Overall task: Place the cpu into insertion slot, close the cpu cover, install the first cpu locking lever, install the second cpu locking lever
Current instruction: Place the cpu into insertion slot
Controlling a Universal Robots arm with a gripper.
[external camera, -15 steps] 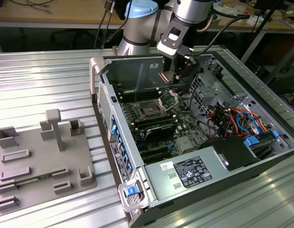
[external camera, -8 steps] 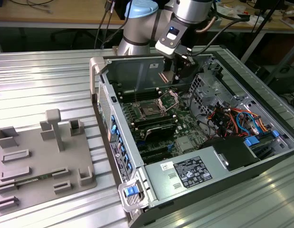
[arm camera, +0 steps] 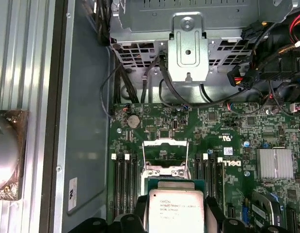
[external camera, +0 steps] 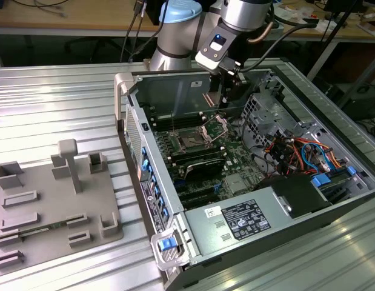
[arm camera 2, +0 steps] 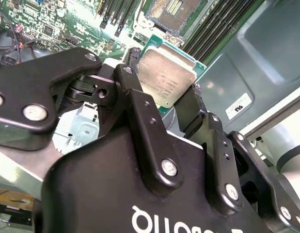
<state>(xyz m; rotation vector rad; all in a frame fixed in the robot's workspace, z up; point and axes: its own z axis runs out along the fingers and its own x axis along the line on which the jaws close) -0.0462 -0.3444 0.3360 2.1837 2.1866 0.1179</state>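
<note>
tool: clenched on the cpu. in both wrist views the black fingers press against two opposite edges of the chip, one on each side, and are open only as far as the chip is wide. the silvery face of the cpu is turned to the cameras, with its green rim showing at the far edge between the fingers.

position: in the exterior view the arm reaches down from the far edge of the table into the open computer case, with the tool near the case's far wall. the cpu is held in the air above the circuit board, apart from it, and is not seated.

insertion slot: bare, with its dark contact field exposed. it lies just beyond the held chip in the second wrist view and between banks of long black memory slots.

cpu cover: swung up on its hinge and standing open beside the insertion slot; in the exterior view the cpu cover is tilted up on the slot's right.

other: a grey fixture tray rests on the table near the exterior view's left edge, well apart from the case.
</note>
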